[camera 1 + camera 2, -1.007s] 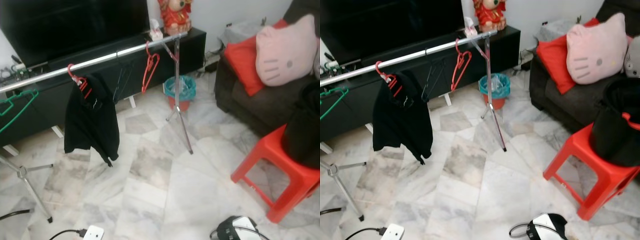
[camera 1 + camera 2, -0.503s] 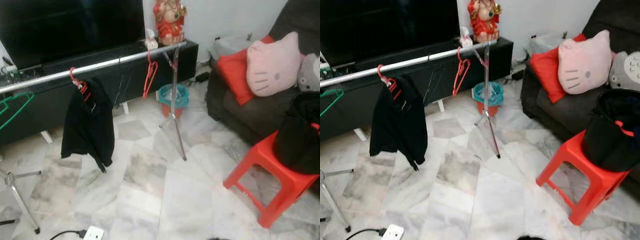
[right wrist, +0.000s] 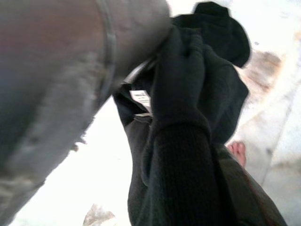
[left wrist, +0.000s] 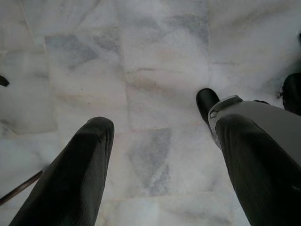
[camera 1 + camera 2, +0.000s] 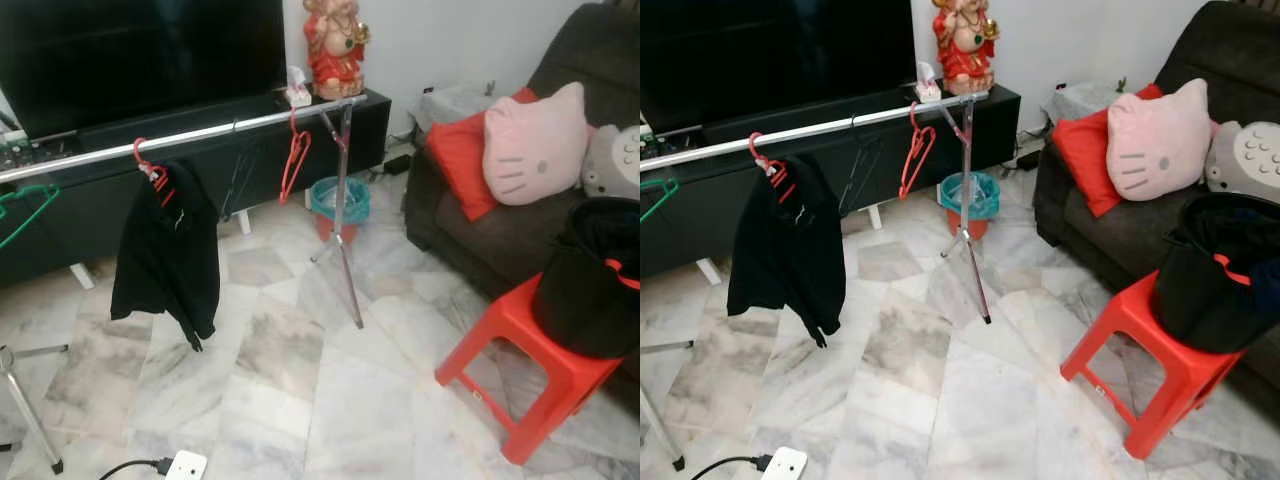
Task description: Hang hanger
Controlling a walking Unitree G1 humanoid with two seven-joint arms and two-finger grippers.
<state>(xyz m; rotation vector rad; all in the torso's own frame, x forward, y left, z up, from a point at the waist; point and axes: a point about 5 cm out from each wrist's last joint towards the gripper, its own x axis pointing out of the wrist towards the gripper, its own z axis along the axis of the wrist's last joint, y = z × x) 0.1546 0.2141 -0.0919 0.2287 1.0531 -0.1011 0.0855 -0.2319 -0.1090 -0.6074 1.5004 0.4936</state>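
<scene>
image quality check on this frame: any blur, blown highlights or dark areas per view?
Left eye view: fairly sharp, evenly lit; the TV is a featureless black area, the rail carries a bright sheen. Right eye view: the same. Left wrist view: marble floor pale, near washed out; the fingers close, soft and dark. Right wrist view: floor blown to white, a blurred grey shape up close, dark fabric with little detail.

Head eyes overlook rail [image 5: 200, 135]; wrists face floor [image 4: 160, 56].

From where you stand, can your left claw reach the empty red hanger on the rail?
Probably not yet. The left claw hangs open, pointing down at the floor. The red hanger is on the rail, well ahead across bare floor, so nothing blocks the way; I would likely need to walk closer.
</scene>
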